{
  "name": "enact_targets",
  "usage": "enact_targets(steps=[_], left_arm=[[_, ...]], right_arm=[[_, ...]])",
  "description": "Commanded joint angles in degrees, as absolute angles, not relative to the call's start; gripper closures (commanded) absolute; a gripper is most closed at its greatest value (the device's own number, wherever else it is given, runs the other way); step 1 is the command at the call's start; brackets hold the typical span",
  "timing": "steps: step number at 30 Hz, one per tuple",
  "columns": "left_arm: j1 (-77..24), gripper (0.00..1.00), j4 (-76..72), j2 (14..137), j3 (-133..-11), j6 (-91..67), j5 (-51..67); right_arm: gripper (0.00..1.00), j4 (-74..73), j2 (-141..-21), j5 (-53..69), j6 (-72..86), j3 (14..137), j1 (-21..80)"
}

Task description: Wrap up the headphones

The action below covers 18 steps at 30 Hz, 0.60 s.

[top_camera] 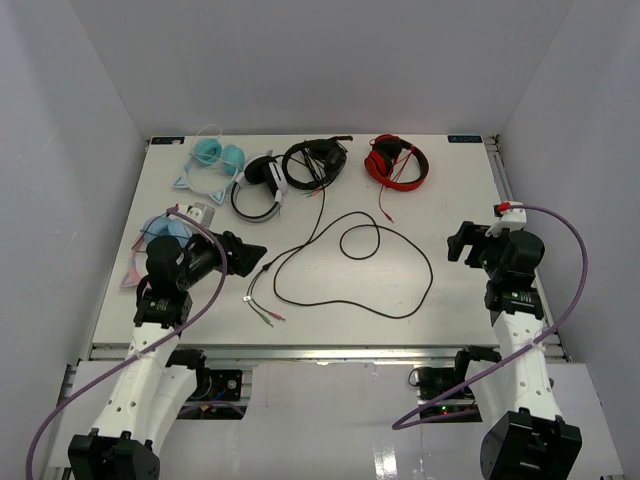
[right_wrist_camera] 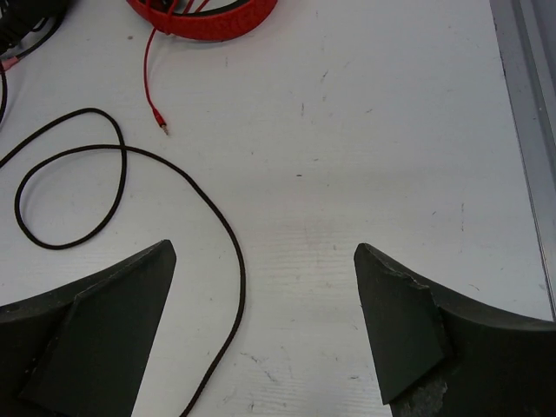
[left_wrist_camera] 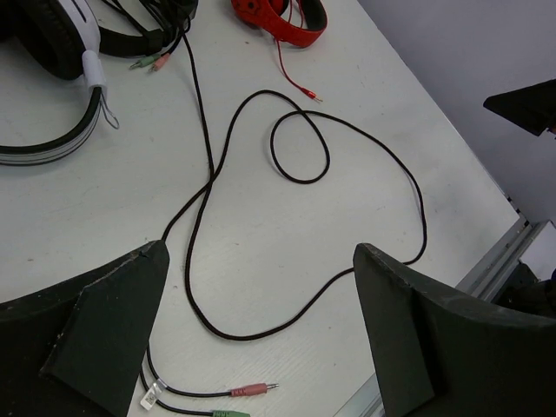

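Note:
The white-and-black headphones (top_camera: 258,187) lie at the back left of the table, and their white headband and a black pad show in the left wrist view (left_wrist_camera: 54,54). The all-black headphones' long black cable (top_camera: 340,306) runs forward in loose loops over the middle of the table. It ends in pink and green plugs (top_camera: 270,316) near the front. My left gripper (top_camera: 248,256) is open and empty, above the cable (left_wrist_camera: 211,165) and the plugs (left_wrist_camera: 248,390). My right gripper (top_camera: 461,243) is open and empty, just right of the cable's loop (right_wrist_camera: 239,261).
All-black headphones (top_camera: 316,160) and red headphones (top_camera: 397,161) with a thin red cable (right_wrist_camera: 149,82) lie at the back. Teal headphones (top_camera: 215,155) lie at the back left. A blue-and-pink pair (top_camera: 160,232) lies beside my left arm. A metal rail (right_wrist_camera: 530,104) runs along the table's right edge.

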<state>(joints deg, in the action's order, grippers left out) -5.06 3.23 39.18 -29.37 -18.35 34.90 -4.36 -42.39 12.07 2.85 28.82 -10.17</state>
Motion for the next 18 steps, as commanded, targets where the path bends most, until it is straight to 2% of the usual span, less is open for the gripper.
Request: enact_targets(steps=[1,3,4,7,9,13,15,18], left_arm=[[-5.2,0.02,1.4,39.3,-28.8,-20.4,34.0],[-5.3,0.02,2.9,41.6,-29.9,-22.0,31.4],[-5.3,0.02,4.2,43.3,-30.8,-23.7,30.5],[-5.2,0.02,1.7,47.7,-30.1,-33.4,27.2],[-5.2,0.02,3.2,52.3,-31.0,-39.9,23.1],[-5.2,0.05,10.7,61.2,-40.4,-49.1,11.8],[-5.3,0.09,15.5,67.6,-45.3,-51.1,4.7],[-5.3,0.15,19.9,78.3,-55.5,-52.0,1.3]], right_arm=[[0.10,-2.0,-40.4,18.1,0.2,30.8,-10.5],[0.10,-2.7,-40.2,33.7,-8.6,28.9,-10.5],[0.10,-6.7,-40.6,44.4,-18.2,29.0,-10.5],[0.10,-10.5,-43.1,54.7,-30.2,29.8,-9.7],[0.10,-11.8,-45.1,55.1,-32.2,30.3,-9.6],[0.10,-13.4,-45.5,51.3,-33.1,30.1,-9.7],[0.10,-13.9,-44.7,51.3,-33.1,30.0,-9.6],[0.10,-13.4,-43.5,51.9,-32.5,30.2,-9.6]])
